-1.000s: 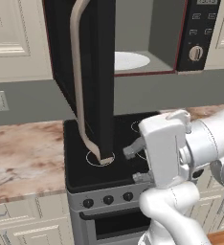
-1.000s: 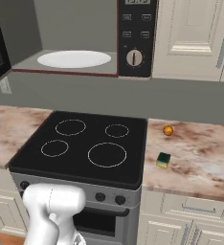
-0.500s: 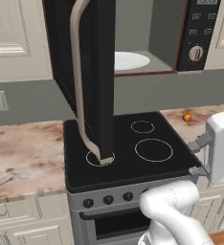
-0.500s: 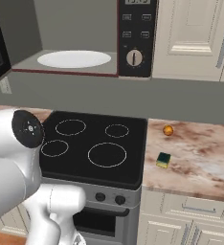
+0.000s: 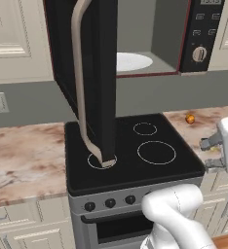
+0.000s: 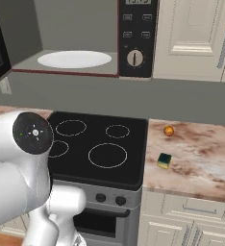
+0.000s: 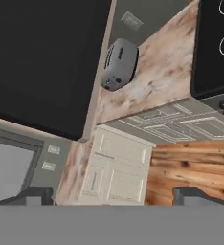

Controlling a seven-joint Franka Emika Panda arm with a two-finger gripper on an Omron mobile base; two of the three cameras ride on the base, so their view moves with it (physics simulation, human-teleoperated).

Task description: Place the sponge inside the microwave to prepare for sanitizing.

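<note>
The sponge, a small yellow block with a green top, lies on the marble counter just right of the stove. The microwave hangs above the stove with its door swung wide open and a white plate inside. My gripper is at the right edge of the left base view, over the counter beside the stove, its jaws pointing left. In the hand view the fingertips stand far apart and open, with nothing between them. The hand faces away from the sponge.
The black stove sits under the microwave. A small orange ball rests on the counter behind the sponge. A grey toaster stands on the counter left of the stove. The open door and its beige handle hang low over the stove's left burners.
The arm has swung right: the hand moved from in front of the stove to the right edge of the left base view. The sponge has not moved.
</note>
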